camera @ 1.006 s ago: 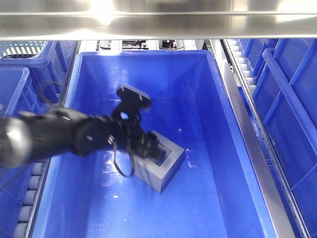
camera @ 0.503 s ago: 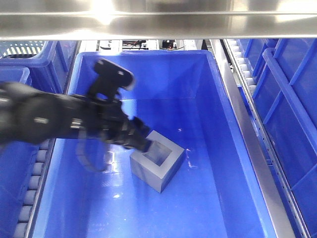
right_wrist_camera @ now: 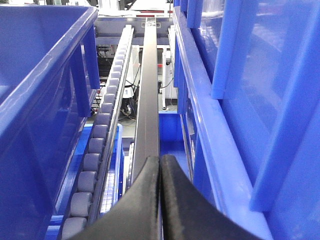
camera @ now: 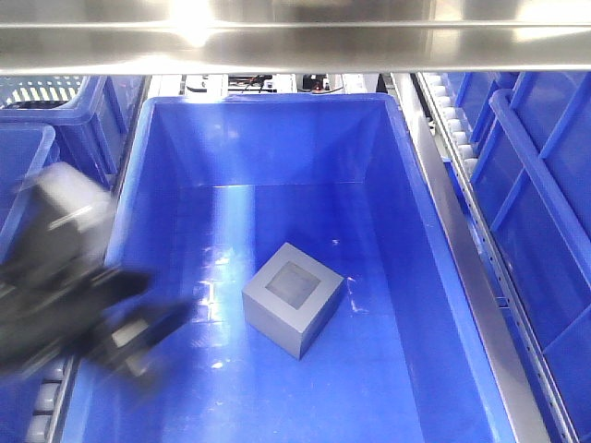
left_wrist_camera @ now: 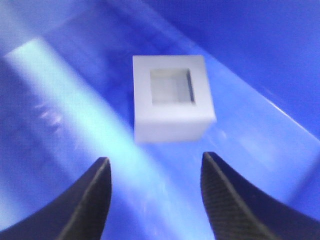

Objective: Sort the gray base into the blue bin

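The gray base [camera: 294,297] lies on the floor of the blue bin [camera: 397,157], recess facing up. It also shows in the left wrist view [left_wrist_camera: 172,97], free of the fingers. My left gripper [left_wrist_camera: 155,167] is open and empty, pulled back from the block. In the front view the left arm [camera: 74,286] is a blur at the bin's left wall, and its fingertips cannot be made out there. My right gripper [right_wrist_camera: 160,162] is shut and empty, over a dark rail [right_wrist_camera: 150,90] between bins, away from the block.
More blue bins [camera: 536,212] stand to the right and left [camera: 28,157]. A steel shelf edge [camera: 295,41] crosses above. Grey conveyor rollers [right_wrist_camera: 100,135] run beside the rail in the right wrist view.
My left gripper has let go of the gray base and drawn back to the left and toward the camera. The block stays on the bin floor.
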Controlling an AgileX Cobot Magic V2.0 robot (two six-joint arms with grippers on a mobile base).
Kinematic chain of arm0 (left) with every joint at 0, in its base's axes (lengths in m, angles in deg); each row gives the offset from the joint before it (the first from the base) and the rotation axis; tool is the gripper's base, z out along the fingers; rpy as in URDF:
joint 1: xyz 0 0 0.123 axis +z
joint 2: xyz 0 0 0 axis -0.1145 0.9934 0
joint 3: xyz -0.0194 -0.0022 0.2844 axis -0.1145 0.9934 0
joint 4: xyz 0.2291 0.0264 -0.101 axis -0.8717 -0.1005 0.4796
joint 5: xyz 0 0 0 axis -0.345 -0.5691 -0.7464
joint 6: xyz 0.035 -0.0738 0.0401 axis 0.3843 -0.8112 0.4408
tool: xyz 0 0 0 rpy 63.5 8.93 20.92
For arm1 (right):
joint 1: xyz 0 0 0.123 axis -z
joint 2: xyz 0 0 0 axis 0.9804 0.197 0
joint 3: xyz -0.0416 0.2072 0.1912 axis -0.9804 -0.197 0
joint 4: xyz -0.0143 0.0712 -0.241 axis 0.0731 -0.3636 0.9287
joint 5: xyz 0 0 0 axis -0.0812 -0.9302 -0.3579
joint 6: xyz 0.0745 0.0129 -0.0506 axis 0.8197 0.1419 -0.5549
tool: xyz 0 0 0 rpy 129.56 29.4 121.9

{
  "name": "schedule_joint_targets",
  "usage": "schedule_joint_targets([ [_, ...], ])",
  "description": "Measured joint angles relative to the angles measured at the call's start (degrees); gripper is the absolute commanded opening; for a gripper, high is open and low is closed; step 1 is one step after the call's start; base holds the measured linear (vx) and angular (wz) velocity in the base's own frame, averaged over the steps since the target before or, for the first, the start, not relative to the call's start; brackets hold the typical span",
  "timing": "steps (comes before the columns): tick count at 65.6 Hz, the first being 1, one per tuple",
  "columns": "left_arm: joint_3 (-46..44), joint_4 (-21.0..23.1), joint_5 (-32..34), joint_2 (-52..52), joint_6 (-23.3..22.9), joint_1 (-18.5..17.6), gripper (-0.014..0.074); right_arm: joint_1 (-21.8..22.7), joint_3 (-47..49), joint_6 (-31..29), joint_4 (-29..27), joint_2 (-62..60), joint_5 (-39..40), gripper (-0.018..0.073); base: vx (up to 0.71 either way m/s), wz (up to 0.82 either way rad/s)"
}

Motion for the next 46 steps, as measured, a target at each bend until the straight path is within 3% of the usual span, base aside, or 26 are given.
schedule_joint_targets([
  [35, 18.1, 0.0, 1.4, -43.5, -0.1, 0.0, 0.0376, 0.0, 0.0, 0.0, 0.0, 0.0, 0.0, -0.0009, 0.0, 0.0],
  [40, 19.1, 0.0, 0.8, -47.3, -0.2, 0.0, 0.0354, 0.0, 0.0, 0.0, 0.0, 0.0, 0.0, -0.0009, 0.0, 0.0],
  [46, 20.2, 0.8, 0.3, -50.6, -0.2, 0.0, 0.0267, 0.0, 0.0, 0.0, 0.0, 0.0, 0.0, -0.0009, 0.0, 0.0],
])
